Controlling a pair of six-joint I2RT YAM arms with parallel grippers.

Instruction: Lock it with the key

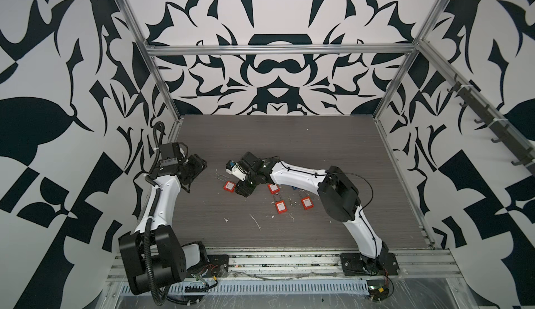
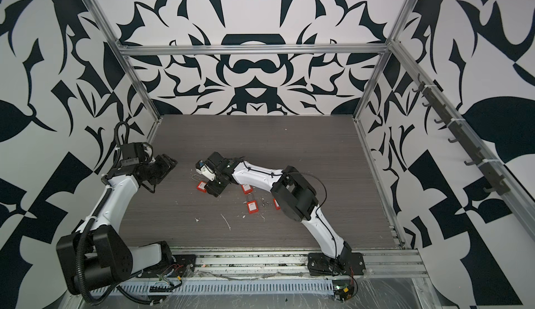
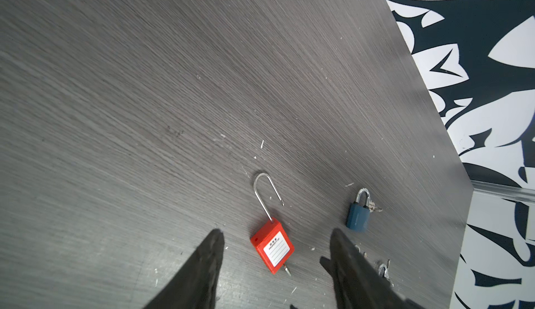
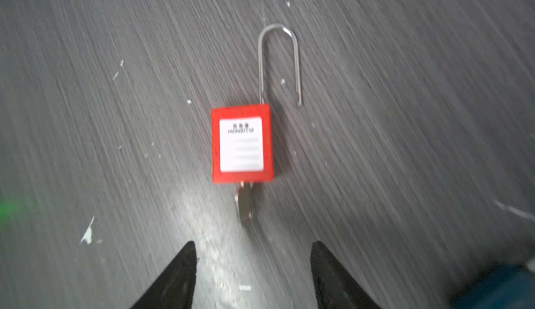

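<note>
**Right pincer lines up on key of open padlock**

The red padlock (image 4: 242, 143) lies flat at nine o'clock of the desk's (image 1: 289, 136) centre in a top view. Its shackle (image 4: 279, 61) is sprung open toward eleven, and the key (image 4: 246, 206) sits in its base. The right pincer (image 4: 253, 246) hovers just behind the key, spread and empty. The left pincer (image 3: 277, 233), likewise spread and empty, hangs well apart at nine o'clock. A sound grip would likely take the key's flat head squarely while the left steadies the body and the shackle's free leg is swung over its hole.
</note>
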